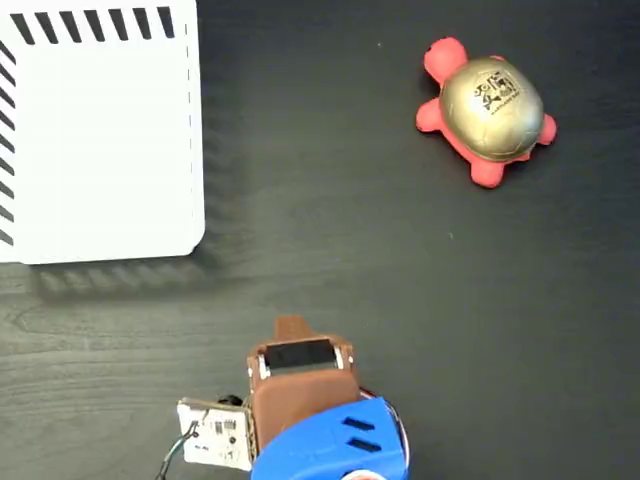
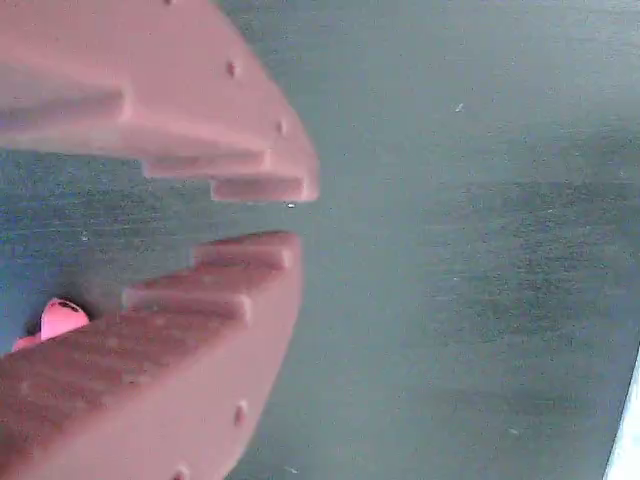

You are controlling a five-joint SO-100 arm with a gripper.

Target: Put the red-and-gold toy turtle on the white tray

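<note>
Nothing of the job looks done yet, as far as I can see from here. Starting at the left of the fixed view, the large flat white rectangular tray with black diagonal stripes along its edges point(image 1: 100, 140) sits up at about ten o'clock, and it is bare: nothing lies on it. A thin pale sliver at the far right edge of the wrist view may be its rim, though I can't be sure.

Moving to the middle, the arm's reddish-brown two-finger gripper point(image 1: 291, 326), on its blue plastic arm point(image 1: 330, 445), sits low at six o'clock over the dark wood-grain table point(image 1: 400, 300). In the wrist view the gripper point(image 2: 268, 218) has its stepped jaws nearly together, only a narrow gap between the tips, and there is nothing between them.

Over to the right, the small squishy toy turtle with red head and legs and a shiny gold domed shell with a black logo point(image 1: 487, 112) rests on the table at roughly one o'clock, well apart from both gripper and tray. The wrist view catches just a pink bit of it point(image 2: 60, 320) behind the lower finger.

So I'd judge everything is still ahead: reaching to the turtle, opening, grasping, carrying it across to the tray and letting go.
</note>
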